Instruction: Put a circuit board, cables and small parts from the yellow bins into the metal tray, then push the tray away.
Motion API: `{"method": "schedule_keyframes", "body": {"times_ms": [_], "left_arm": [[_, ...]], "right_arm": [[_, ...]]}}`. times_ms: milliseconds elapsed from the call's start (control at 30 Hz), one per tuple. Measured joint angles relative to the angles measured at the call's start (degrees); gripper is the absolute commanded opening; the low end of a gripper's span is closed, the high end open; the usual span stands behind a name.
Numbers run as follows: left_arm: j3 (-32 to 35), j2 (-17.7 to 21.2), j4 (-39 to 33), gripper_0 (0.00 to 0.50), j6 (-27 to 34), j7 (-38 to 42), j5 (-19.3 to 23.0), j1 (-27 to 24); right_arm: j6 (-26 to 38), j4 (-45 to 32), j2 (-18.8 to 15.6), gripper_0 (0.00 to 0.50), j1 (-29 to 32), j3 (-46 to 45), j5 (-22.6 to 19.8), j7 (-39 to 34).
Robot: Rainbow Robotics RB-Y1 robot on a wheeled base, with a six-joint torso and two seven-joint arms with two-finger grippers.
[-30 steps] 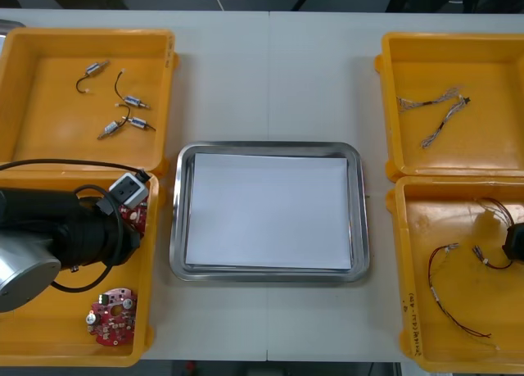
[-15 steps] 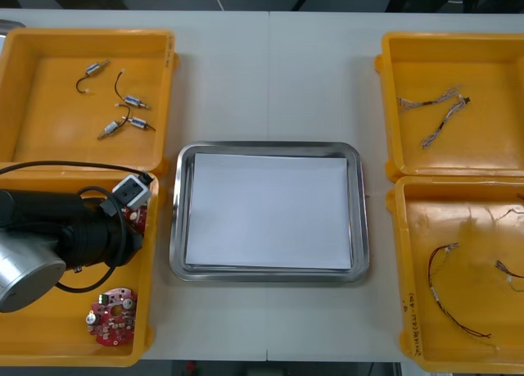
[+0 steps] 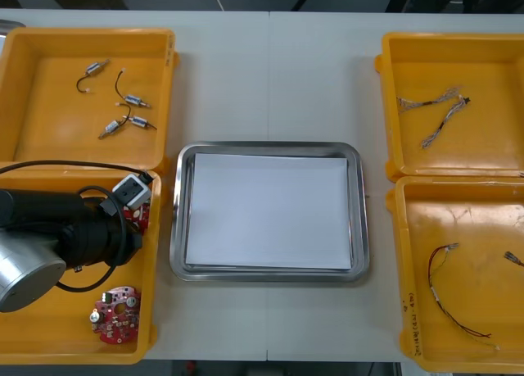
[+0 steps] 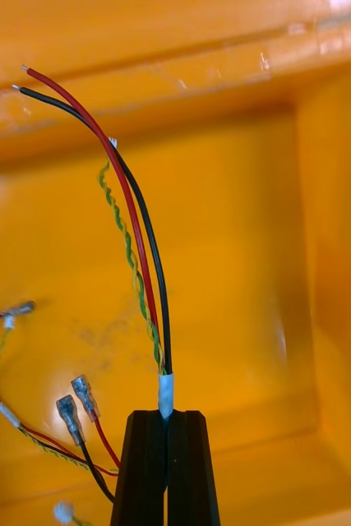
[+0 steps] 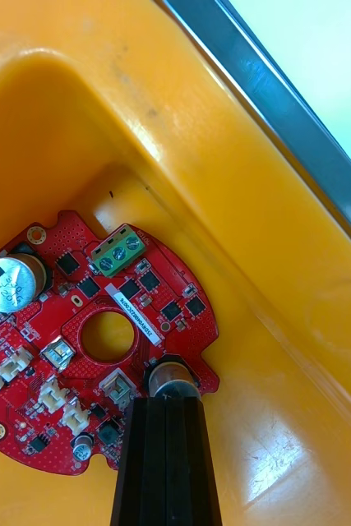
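In the near left yellow bin [image 3: 151, 310], my left arm [image 3: 82, 233] reaches over a round red circuit board [image 3: 137, 219]. In the left wrist view my left gripper [image 5: 165, 404] is shut at the rim of this board [image 5: 101, 329], its tips against a small round can on it. My right gripper [image 4: 166, 419] hangs above the floor of an orange-looking bin [image 4: 249, 246]. It is shut on the white sleeve of a red, black and yellow-green twisted cable [image 4: 142, 255], which rises from its fingertips. The metal tray [image 3: 175, 228], white inside, lies between the bins.
A second circuit board [image 3: 115, 304] lies loose near the front of the same bin. The far left bin [image 3: 168, 81] holds several small metal parts [image 3: 123, 122]. Twisted cables [image 3: 434, 118] lie in the far right bin, and a red and black cable [image 3: 442, 298] in the near right bin.
My left gripper's fingers have closed at the board. The right gripper has left the front view to the right, taking its cable along. The loose board near the front has shifted slightly.
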Motion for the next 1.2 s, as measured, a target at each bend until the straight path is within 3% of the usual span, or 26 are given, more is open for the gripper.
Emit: {"method": "schedule_keyframes", "body": {"times_ms": [300, 467, 667, 867, 1200], "left_arm": [[0.0, 0.0, 0.0, 0.000, 0.0, 0.0, 0.0, -0.1], [1.3, 0.0, -0.7, 0.000, 3.2, 0.0, 1.9, -0.2], [5.4, 0.0, -3.9, 0.000, 10.0, 0.0, 4.4, -0.2], [9.0, 0.0, -5.0, 0.000, 12.0, 0.0, 7.2, -0.2], [9.4, 0.0, -5.1, 0.001, 12.5, 0.0, 7.4, -0.2]], "right_arm": [[0.2, -8.0, 0.0, 0.000, -0.8, 0.4, -0.4, 0.0], [0.2, -8.7, -0.5, 0.000, -0.9, 0.8, -4.9, 0.0], [0.2, -9.0, -3.0, 0.000, -0.9, 1.0, -10.6, 0.0], [0.2, -9.5, -6.4, 0.000, -0.9, 1.9, -14.9, 0.2], [0.2, -9.6, -9.1, 0.000, -2.7, 5.8, -15.5, 3.4]]}}
